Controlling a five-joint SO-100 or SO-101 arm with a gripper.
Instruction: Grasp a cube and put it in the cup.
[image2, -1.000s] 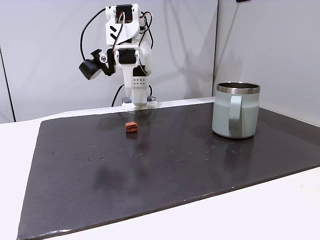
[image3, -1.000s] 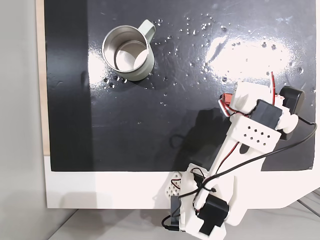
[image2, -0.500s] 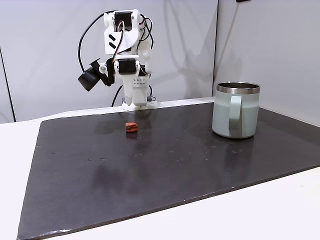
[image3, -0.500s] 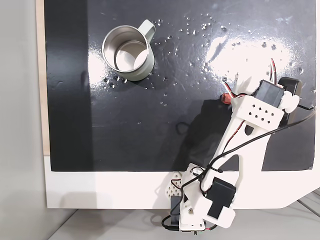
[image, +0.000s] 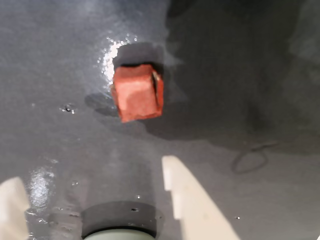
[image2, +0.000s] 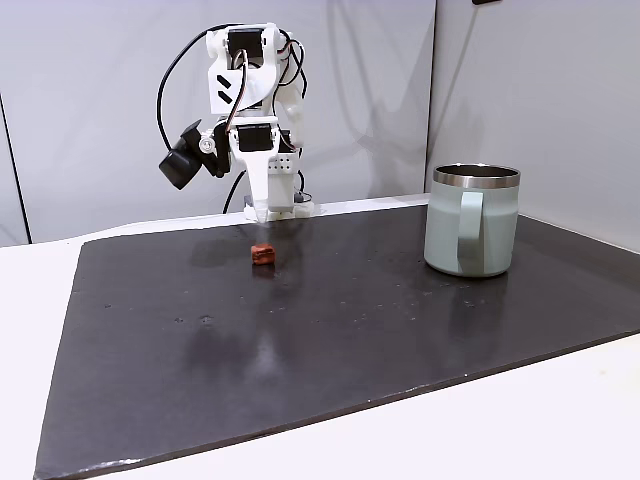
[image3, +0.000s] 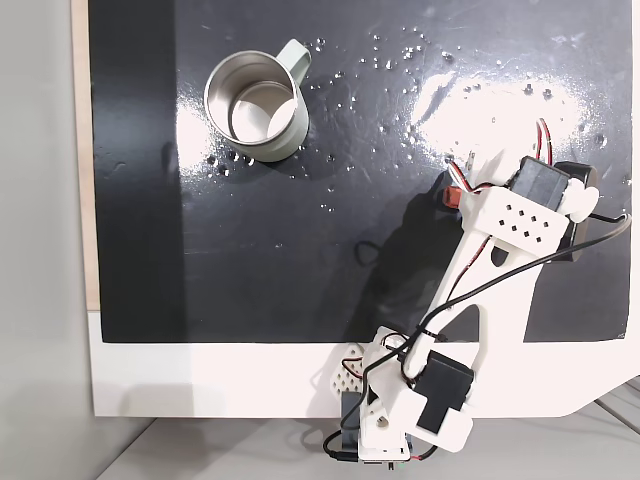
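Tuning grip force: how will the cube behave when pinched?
The cube looks small, blocky and matte, so probably light and not prone to rolling. Its faces look slightly uneven, so it may twist between the fingers. The glossy mat might let it slide if nudged.

One reddish-brown cube (image: 137, 92) lies on the single dark mat (image2: 330, 330) covering the desk (image2: 560, 410), just ahead of the jaws in the wrist view, between their two pale fingers (image: 192, 200). One sage-green cup (image2: 472, 219) with one handle stands well apart from the jaws. One white arm (image3: 480, 290) carries one black camera (image2: 185, 160).
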